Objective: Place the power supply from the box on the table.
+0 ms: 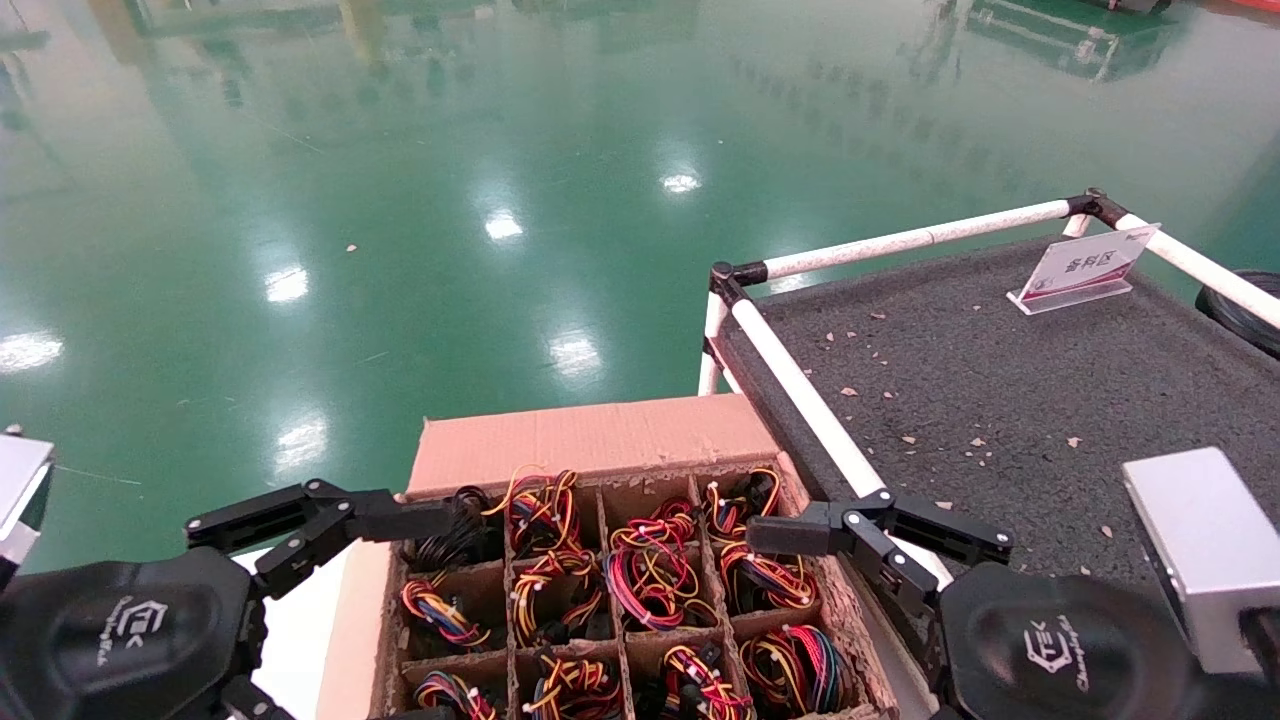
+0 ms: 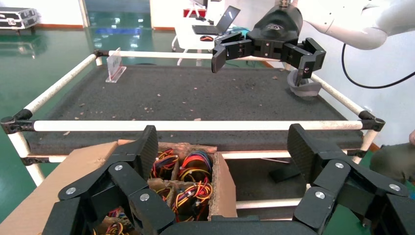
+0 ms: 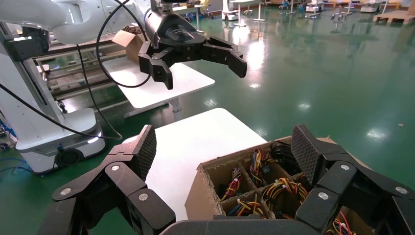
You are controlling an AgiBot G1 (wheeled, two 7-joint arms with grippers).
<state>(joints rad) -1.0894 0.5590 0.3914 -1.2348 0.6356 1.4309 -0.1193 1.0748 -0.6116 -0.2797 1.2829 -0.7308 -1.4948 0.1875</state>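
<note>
The box [image 1: 590, 440] is a brown carton at the bottom centre of the head view, with a worn grid of cells. Each cell holds a power supply, of which only the red, yellow, black and blue wire bundles [image 1: 650, 570] show. The table [image 1: 1000, 380] is the dark grey top to the right of the box. My left gripper [image 2: 223, 139] hovers open above the box's left side, holding nothing. My right gripper [image 3: 222, 137] hovers open above the box's right edge by the table's rail, also holding nothing.
A white pipe rail [image 1: 800, 400] runs between box and table. A clear sign holder [image 1: 1085, 265] stands at the table's far side, among cardboard crumbs. A white board [image 3: 186, 142] lies left of the box. A plain silver block [image 1: 1200, 550] shows by my right arm.
</note>
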